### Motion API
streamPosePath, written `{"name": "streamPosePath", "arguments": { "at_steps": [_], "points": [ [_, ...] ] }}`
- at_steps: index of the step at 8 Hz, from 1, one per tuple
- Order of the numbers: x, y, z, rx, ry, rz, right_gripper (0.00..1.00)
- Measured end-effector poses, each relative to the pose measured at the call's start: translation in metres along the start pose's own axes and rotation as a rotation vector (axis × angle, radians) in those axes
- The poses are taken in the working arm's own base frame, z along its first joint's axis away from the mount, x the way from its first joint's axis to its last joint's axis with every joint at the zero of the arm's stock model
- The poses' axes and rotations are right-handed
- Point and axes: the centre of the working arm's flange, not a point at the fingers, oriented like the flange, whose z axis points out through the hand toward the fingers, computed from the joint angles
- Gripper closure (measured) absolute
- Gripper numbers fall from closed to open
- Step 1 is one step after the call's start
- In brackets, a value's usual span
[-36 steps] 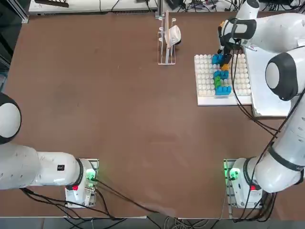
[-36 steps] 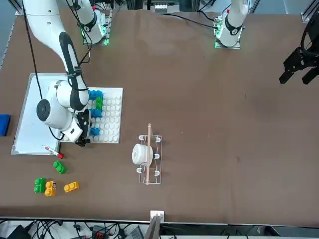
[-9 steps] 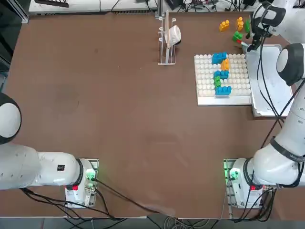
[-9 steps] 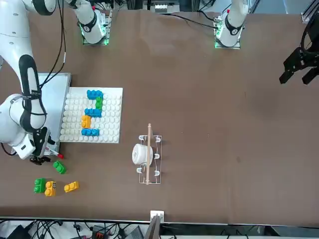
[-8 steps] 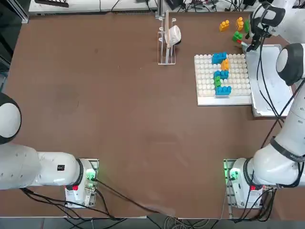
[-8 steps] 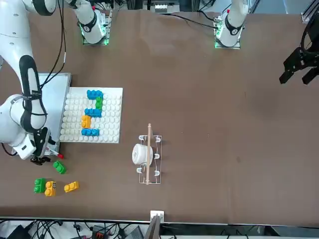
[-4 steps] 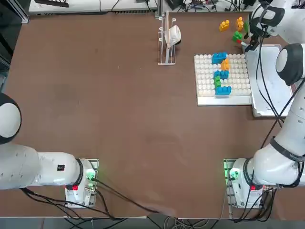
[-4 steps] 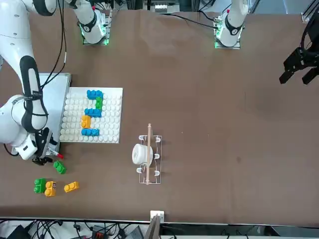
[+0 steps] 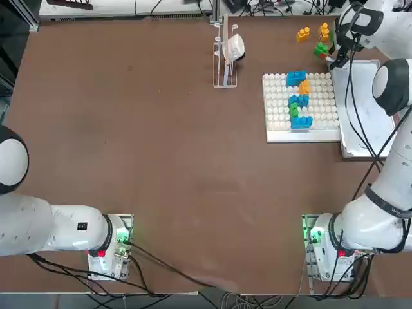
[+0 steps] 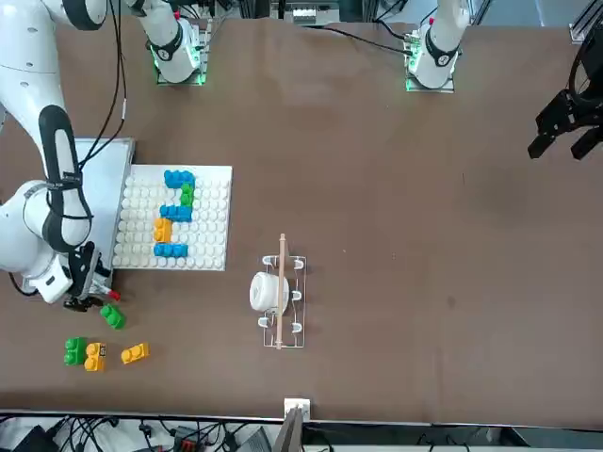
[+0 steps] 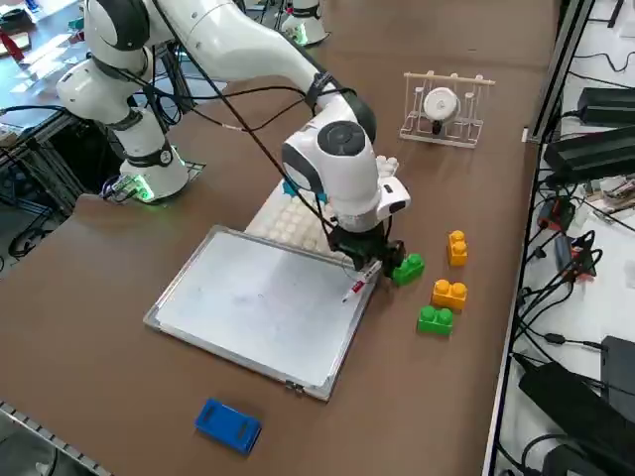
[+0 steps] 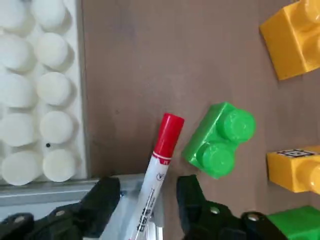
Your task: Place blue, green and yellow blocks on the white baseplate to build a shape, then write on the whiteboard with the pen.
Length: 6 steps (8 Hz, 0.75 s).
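The pen [image 12: 159,155], white with a red cap, lies slanted across the whiteboard's [image 11: 258,302] corner frame, cap toward a loose green block [image 12: 220,140]. My right gripper [image 12: 148,187] is down over it, open, one finger on each side of the barrel with a narrow gap to each. From the side, the gripper [image 11: 362,260] hides part of the pen [image 11: 357,285]. The white baseplate [image 9: 280,106] carries blue [image 9: 296,78], yellow [image 9: 304,86] and green [image 9: 293,111] blocks in a column shape. More yellow [image 11: 456,247] and green [image 11: 434,319] blocks lie loose beyond the pen.
A wire rack holding a white cup [image 9: 226,51] stands beyond the baseplate. A plain blue pad [image 11: 228,424] lies past the whiteboard's near end. The table's right edge runs close behind the loose blocks.
The right gripper left the baseplate and came down at the whiteboard's corner. In the last second its jaws have narrowed around the pen, and the hand shifted slightly.
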Motion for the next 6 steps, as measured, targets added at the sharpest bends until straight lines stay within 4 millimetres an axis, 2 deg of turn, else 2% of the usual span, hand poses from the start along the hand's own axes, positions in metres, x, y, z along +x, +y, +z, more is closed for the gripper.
{"name": "streamPosePath", "arguments": {
  "at_steps": [2,3,4,5,6],
  "points": [
    [0.0001,0.0009,-0.0008,-0.002,0.0,-0.002,0.51],
    [-0.0003,0.001,-0.0011,-0.003,-0.001,-0.002,0.71],
    [-0.0007,0.0047,-0.0092,-0.017,-0.002,-0.002,0.78],
    [-0.0013,0.0044,-0.0072,-0.014,-0.001,-0.001,0.82],
    [-0.002,0.0045,-0.0071,-0.015,0.0,0.001,0.82]
  ]
}}
